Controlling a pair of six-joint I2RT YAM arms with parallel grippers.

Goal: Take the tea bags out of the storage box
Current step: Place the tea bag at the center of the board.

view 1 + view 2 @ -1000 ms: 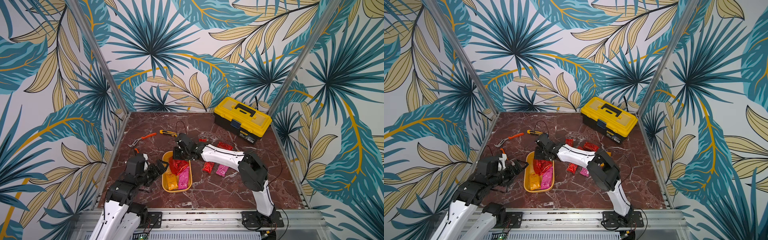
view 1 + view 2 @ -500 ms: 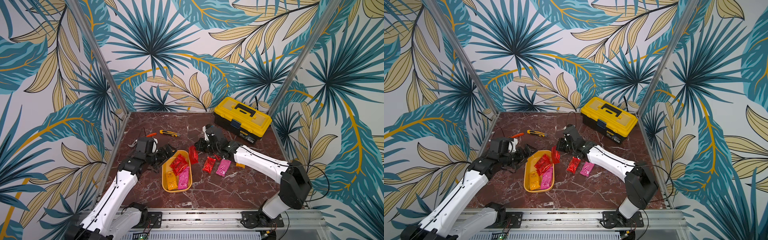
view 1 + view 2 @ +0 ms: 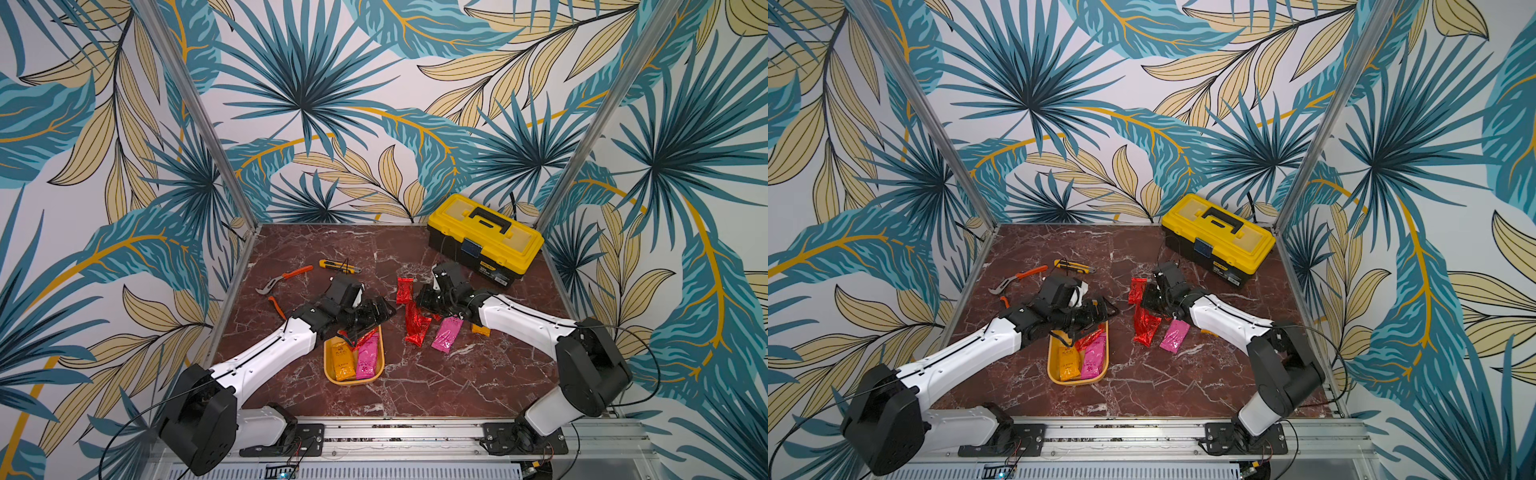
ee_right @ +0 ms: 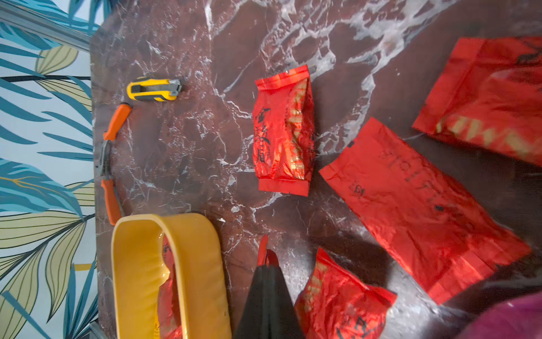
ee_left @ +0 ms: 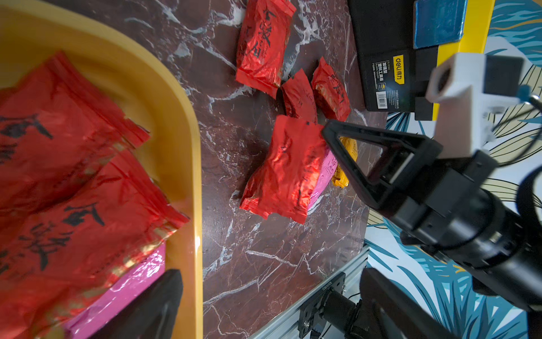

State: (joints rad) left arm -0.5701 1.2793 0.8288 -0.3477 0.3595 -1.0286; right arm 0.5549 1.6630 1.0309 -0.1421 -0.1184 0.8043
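Walls [image 3: 374, 104] papered with big teal and tan palm leaves on white, joined at the corners by aluminium posts [image 3: 199, 124]. Dark red marble floor [image 3: 436, 374], veined white, evenly lit; a metal rail [image 3: 415, 432] edges it.

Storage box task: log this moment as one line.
left gripper open at storage box far end | right gripper shut on red tea bag | in box: orange bag, pink bag, red bags

Bright, even light; wrist views mostly sharp
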